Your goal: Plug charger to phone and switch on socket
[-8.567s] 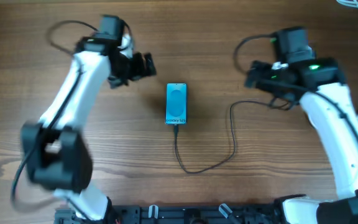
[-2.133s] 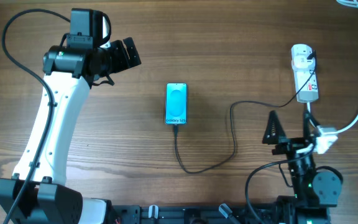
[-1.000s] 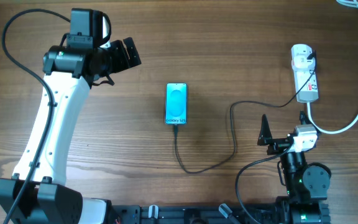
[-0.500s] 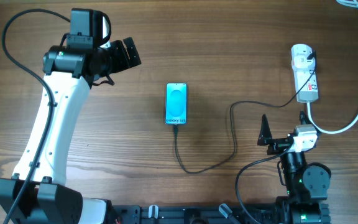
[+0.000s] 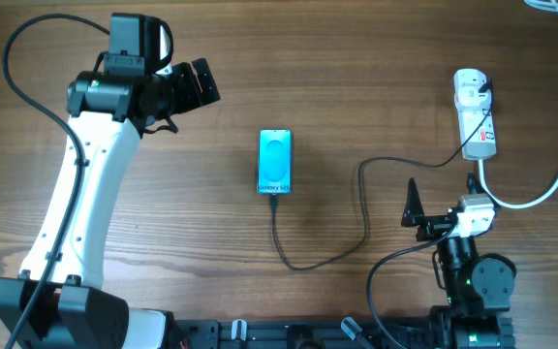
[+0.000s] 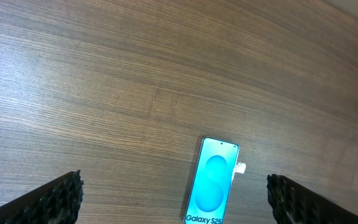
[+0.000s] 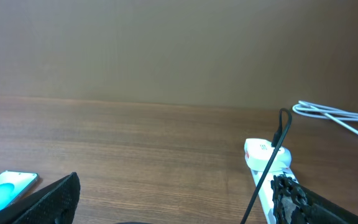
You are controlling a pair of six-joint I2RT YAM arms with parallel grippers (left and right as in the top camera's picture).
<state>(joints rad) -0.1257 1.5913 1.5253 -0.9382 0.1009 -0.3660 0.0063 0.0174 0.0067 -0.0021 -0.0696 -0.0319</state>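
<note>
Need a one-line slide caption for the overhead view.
Lit phone mid-table, charger plugged into its lower end and looping right toward the socket.

Right hand (image 5: 442, 206) back at its base, socket (image 5: 475, 114) uncovered.
</note>
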